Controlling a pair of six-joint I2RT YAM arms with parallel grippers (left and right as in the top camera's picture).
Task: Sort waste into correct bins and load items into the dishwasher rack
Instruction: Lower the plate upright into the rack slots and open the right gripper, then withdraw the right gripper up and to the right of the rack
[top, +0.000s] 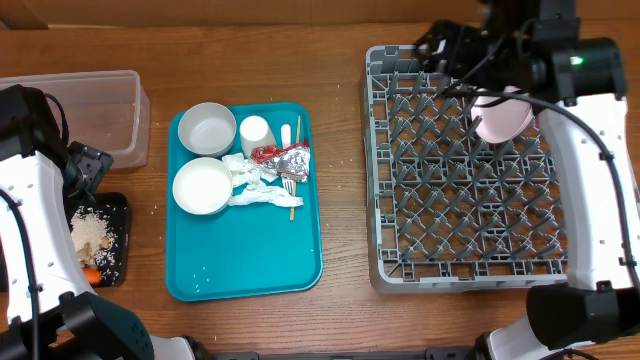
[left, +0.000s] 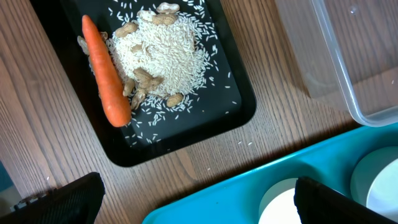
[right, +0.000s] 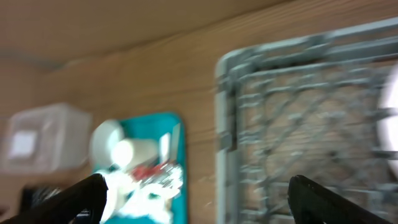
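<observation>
Left gripper (left: 199, 196) and right gripper (right: 199, 186) both spread wide, empty.
Ahead of the left: black tray (left: 244, 99) with carrot (left: 106, 74) and rice (left: 165, 53); below the right: pink plate (top: 503, 118) in the rack (top: 372, 200).

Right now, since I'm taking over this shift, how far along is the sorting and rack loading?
Done: the pink plate sits in the dishwasher rack; the carrot and rice lie in the black tray. In hand: nothing; left gripper and right gripper are open and empty. Left: two bowls, cup, fork, stick, napkins and foil on the teal tray; the clear tub looks empty.
</observation>
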